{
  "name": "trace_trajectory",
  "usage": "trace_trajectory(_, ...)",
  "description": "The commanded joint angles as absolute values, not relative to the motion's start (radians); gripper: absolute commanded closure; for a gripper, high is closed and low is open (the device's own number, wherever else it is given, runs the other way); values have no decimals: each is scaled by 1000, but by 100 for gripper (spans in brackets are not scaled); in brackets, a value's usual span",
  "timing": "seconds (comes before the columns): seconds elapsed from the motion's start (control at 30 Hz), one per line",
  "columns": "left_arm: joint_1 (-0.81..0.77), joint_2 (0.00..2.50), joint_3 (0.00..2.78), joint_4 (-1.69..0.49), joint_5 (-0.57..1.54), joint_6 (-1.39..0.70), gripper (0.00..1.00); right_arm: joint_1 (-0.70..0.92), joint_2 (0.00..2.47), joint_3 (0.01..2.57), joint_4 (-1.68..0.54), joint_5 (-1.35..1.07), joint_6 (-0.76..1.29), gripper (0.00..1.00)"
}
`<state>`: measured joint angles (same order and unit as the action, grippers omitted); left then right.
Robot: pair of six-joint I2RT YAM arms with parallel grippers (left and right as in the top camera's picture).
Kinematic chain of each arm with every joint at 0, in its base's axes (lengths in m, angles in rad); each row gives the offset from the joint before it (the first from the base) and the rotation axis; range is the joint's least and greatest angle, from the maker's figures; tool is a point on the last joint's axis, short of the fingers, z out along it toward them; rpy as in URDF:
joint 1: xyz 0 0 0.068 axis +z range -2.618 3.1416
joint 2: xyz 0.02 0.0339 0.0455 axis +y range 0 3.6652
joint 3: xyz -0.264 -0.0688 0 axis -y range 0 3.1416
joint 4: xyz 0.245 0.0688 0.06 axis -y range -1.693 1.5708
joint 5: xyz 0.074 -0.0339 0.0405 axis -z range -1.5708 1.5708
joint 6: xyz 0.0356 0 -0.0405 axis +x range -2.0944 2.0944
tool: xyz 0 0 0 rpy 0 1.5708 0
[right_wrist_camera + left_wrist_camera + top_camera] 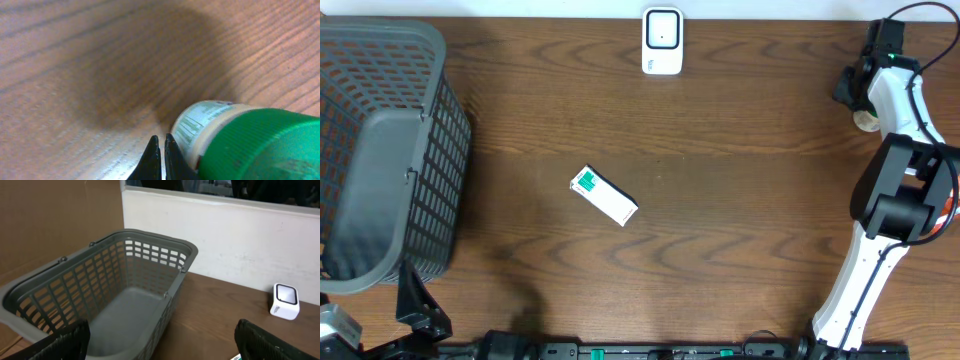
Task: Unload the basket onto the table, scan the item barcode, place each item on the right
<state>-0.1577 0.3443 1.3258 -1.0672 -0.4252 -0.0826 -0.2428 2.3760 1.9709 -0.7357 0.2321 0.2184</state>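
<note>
Right wrist: right jaws pressed together on nothing, just beside green-capped bottle (225,135) on counter (75,60). Left wrist: left jaws spread wide, facing basket (125,280).

A dark wood-grain counter (740,200) fills the scene. A plain white wall (225,245) rises behind it, with a flat brown panel (50,220) at the left.
</note>
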Motion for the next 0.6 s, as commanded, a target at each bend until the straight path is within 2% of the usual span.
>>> trace_trajectory(0.0,-154,345,1327,-1066,-431,-91,7,-255,2376,1976,-746,260,200,99)
trace_trajectory(0.2,-154,345,1327,-1066,-431,-91,7,-299,2376,1976,-760,341,201,99)
trace_trajectory(0.57,-154,345,1327,-1066,-431,-91,8,-409,2376,1976,-867,344,200,99)
